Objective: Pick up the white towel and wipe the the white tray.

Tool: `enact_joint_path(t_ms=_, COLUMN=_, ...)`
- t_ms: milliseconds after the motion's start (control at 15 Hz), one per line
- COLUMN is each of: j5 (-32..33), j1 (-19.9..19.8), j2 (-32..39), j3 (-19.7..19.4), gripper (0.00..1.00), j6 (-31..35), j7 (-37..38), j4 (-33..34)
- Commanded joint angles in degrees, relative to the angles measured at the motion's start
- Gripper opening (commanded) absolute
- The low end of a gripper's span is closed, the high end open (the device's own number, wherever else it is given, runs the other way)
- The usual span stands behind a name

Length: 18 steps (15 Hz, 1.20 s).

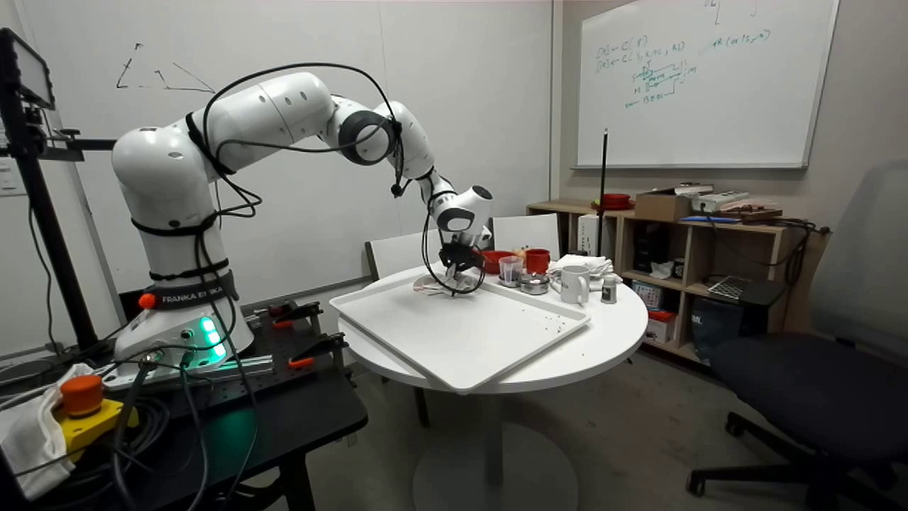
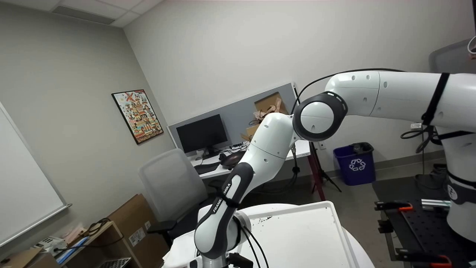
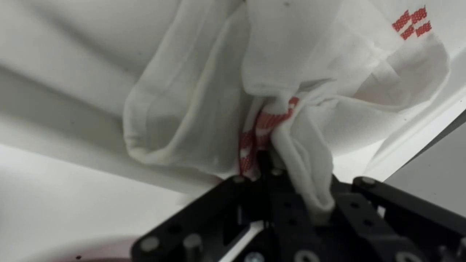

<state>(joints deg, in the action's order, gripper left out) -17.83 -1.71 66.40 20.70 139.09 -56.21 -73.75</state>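
Towel (image 3: 280,72) outward from fingers (image 3: 285,211), axis unclear

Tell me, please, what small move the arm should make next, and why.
I would probably sweep the white towel across the white tray toward the dark specks. The gripper pinches a fold of the towel, which bunches by the tray's edge in the wrist view, while the specks lie uncovered near a corner.

Office, whiteboard (image 1: 759,99), monitor (image 2: 202,133), desk (image 2: 304,148), swivel chair (image 1: 801,394)
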Motion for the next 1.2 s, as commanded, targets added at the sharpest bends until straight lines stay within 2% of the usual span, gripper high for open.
enact_joint_path(t_ms=0, j5=5.04, j1=4.19, j2=-5.63, j3=-4.97, gripper=0.02, j6=3.64, j7=8.73, j4=-6.42)
enact_joint_path(t_ms=267, j5=13.54, j1=9.74, j2=-8.26, j3=-11.04, gripper=0.02, j6=5.14, j7=21.28, j4=-8.55)
enact_joint_path(t_ms=533, j5=20.87, j1=13.06, j2=-8.68, j3=-14.03, gripper=0.02, j6=2.37, j7=30.84, j4=-8.11)
enact_joint_path(t_ms=600, j5=19.98, j1=10.14, j2=-6.40, j3=-10.38, gripper=0.02, j6=3.33, j7=27.62, j4=-5.80)
enact_joint_path(t_ms=667, j5=20.55, j1=10.41, j2=-6.35, j3=-10.41, gripper=0.09, j6=3.35, j7=28.42, j4=-5.79)
enact_joint_path(t_ms=1133, j5=20.39, j1=9.76, j2=-6.26, j3=-9.84, gripper=0.09, j6=3.36, j7=28.30, j4=-5.78)
